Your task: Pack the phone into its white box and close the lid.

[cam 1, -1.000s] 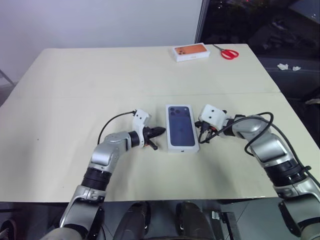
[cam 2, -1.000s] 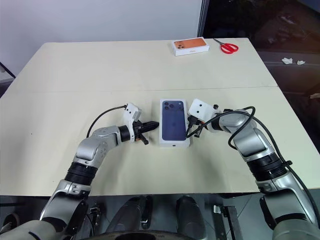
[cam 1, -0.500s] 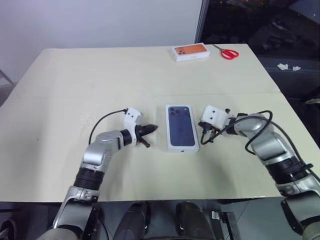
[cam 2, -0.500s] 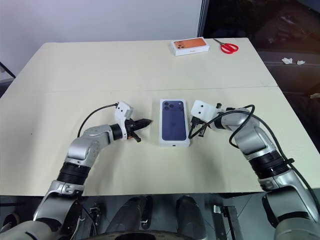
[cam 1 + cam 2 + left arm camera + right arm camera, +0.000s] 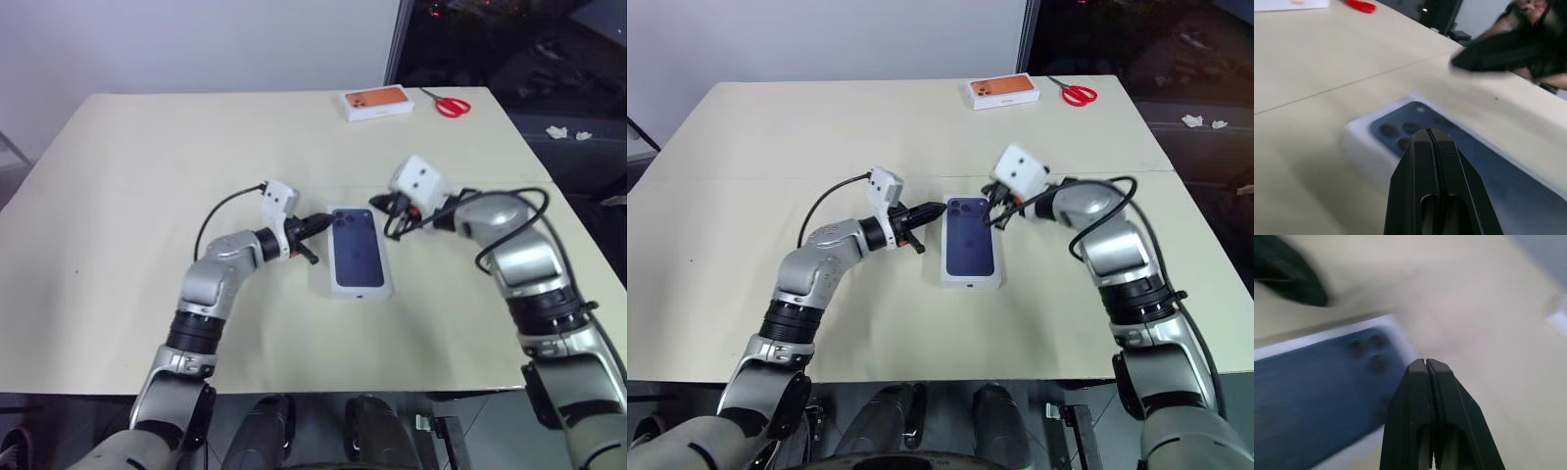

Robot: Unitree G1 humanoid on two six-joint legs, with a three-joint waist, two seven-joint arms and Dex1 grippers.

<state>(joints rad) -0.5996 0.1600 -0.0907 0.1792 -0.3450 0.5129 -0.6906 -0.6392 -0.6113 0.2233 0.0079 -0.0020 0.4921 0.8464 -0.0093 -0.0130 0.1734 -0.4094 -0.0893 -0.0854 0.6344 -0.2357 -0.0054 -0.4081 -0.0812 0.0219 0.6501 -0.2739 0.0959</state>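
The lid (image 5: 359, 255), white with a dark blue phone picture on top, lies flat over the white box (image 5: 363, 292) at the table's middle. Only a white side wall shows below it. The phone is hidden. My left gripper (image 5: 324, 222) is shut and empty, its tip hovering at the lid's far left corner, and it also appears as my left gripper (image 5: 1428, 131). My right gripper (image 5: 992, 216) is shut and empty too, slanting down over the lid's far right corner, and it also appears as my right gripper (image 5: 1425, 361). The two tips point at each other across the printed camera cluster (image 5: 1400, 133).
A white box with an orange phone picture (image 5: 375, 101) lies at the table's far edge, with red scissors (image 5: 449, 104) just right of it. A seam (image 5: 147, 188) crosses the table beyond the grippers. A dark floor drops off past the right edge.
Both grippers have risen and moved toward the lid's far end. The left swung out to the left half a second ago, then came back in. The lid has stayed put.
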